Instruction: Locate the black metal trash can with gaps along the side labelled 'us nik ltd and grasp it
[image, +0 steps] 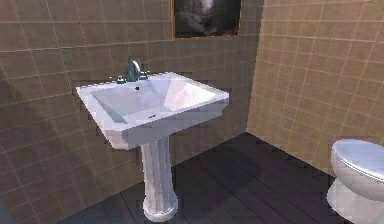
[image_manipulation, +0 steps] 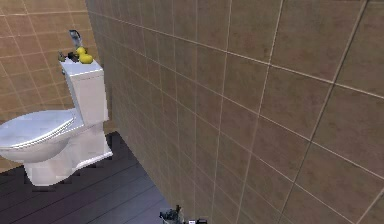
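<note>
One white pedestal sink (image: 150, 110) stands at the forward view's left, carrying one faucet (image: 134, 72) at its far rim, and one dark framed picture (image: 206, 17) hangs on the far wall above it. One white toilet (image_manipulation: 45, 135) sits at the arm side view's left with one tank (image_manipulation: 88, 95). Three things rest on the tank's lid: one yellow blob (image_manipulation: 86, 57), one dark object (image_manipulation: 75, 40) just left of it and one tall grey object behind them.

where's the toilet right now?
Toilet sits at the forward view's lower right edge, right of the sink; in the arm side view it is at the left, tank by the tiled wall.
</note>
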